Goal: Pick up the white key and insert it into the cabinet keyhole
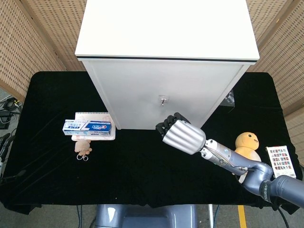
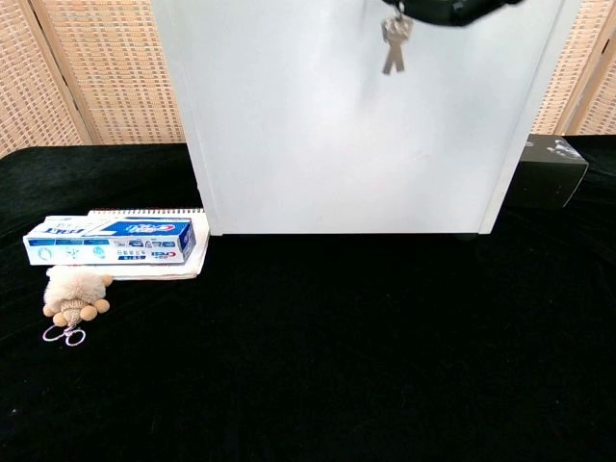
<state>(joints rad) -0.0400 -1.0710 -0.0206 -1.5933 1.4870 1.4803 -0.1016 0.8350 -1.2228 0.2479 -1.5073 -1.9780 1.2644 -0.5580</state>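
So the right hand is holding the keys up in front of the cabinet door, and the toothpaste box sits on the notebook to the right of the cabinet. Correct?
Not quite. The toothpaste box on the notebook lies to the left of the cabinet, as the head view shows. The rest holds: the right hand holds the keys up in front of the cabinet door.
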